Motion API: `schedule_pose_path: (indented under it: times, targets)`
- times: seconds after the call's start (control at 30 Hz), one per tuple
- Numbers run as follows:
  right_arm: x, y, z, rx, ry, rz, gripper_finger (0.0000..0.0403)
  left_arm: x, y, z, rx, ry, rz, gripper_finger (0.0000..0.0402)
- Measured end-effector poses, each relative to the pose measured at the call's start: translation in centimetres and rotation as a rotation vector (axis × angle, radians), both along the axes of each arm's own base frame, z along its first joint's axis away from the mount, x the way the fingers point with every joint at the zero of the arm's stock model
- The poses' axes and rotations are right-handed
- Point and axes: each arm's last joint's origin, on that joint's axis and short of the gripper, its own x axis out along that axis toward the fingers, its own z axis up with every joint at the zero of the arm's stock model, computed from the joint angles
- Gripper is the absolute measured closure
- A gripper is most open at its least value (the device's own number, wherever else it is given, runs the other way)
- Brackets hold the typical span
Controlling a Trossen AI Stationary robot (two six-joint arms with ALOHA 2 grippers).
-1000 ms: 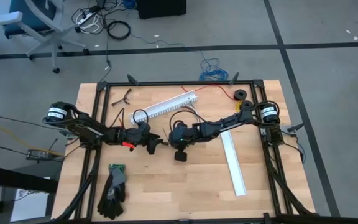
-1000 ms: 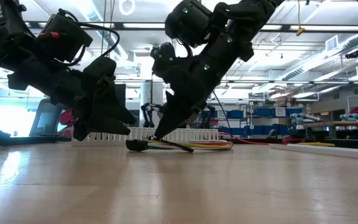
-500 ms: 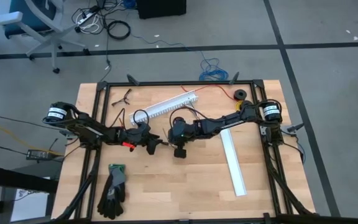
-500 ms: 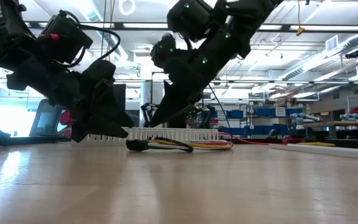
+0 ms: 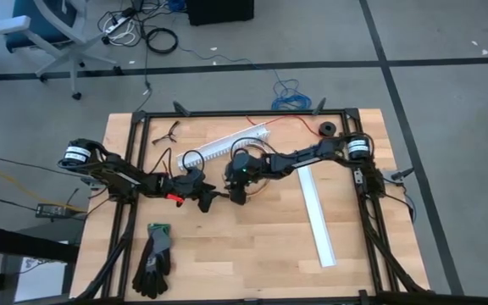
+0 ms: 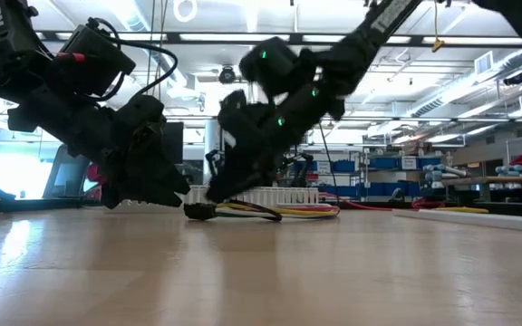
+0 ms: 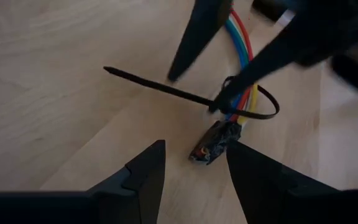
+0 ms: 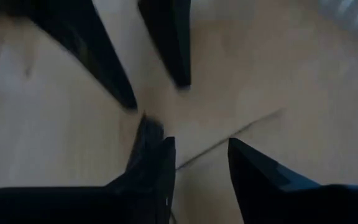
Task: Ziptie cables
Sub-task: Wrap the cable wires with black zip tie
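The cables (image 7: 241, 37), a bundle of blue, red, green and yellow wires, lie on the wooden table and end at a small dark connector (image 7: 215, 142). A black zip tie (image 7: 257, 111) is looped around them near the connector, and its tail (image 7: 148, 82) lies out over the wood. My left gripper (image 7: 194, 177) hovers open just short of the connector, nothing between its fingers. My right gripper (image 8: 201, 155) stands open over the loop, its fingers slanting down from the far side. The low view shows the connector (image 6: 199, 210) with both grippers above it. My right gripper has one fingertip (image 7: 221, 102) at the spot where the tail leaves the zip tie's loop; I cannot tell whether it touches. The other fingertip (image 7: 176, 73) ends just above the tail, apart from it.
A white slotted channel (image 5: 227, 144) lies just beyond the grippers, and a white strip (image 5: 318, 216) to the right. Dark gloves (image 5: 155, 254) lie near the front left. A black roll (image 5: 327, 129) and a red wire (image 5: 299, 123) sit at the far right.
My right gripper has swung toward the table's far-left, closer to my left gripper and the connector, and opened. The cables and zip tie lie where they were.
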Motion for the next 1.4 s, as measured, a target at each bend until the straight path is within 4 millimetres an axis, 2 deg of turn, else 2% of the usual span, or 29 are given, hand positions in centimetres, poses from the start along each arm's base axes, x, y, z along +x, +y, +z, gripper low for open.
schedule_pose_path:
  times: [0.07,0.2,0.3,0.47,0.67,0.93,1.1,1.4]
  targets:
    - [0.2,0.0,-0.8,0.013,0.011,-0.002,0.0265,0.0,0.0,0.0,0.0,-0.001,0.0,0.022]
    - [0.2,-0.2,-0.8,-0.029,0.024,-0.063,0.0278,0.0,0.0,0.0,0.0,0.002,0.0,0.022]
    - [0.1,-0.3,-0.6,-0.05,0.028,-0.057,0.0308,0.0,0.0,0.0,0.004,0.0,0.002,0.022]
    - [0.0,-0.2,-0.6,-0.082,0.034,-0.02,0.0389,0.0,0.0,0.0,0.01,-0.001,0.009,0.022]
    - [-0.1,-0.2,0.2,-0.128,0.025,-0.02,0.0401,0.1,0.0,0.2,0.01,-0.02,0.012,0.022]
    - [-1.1,-0.1,2.0,-0.12,0.076,-0.041,0.0403,0.1,0.0,0.2,0.01,-0.019,0.013,0.022]
    - [-1.2,-0.2,2.0,-0.055,0.078,-0.019,0.0393,0.1,0.1,0.2,0.024,-0.019,0.029,0.022]
    - [-0.7,-0.2,1.6,-0.047,0.047,-0.011,0.0319,0.1,0.1,0.2,0.031,-0.023,0.041,0.022]
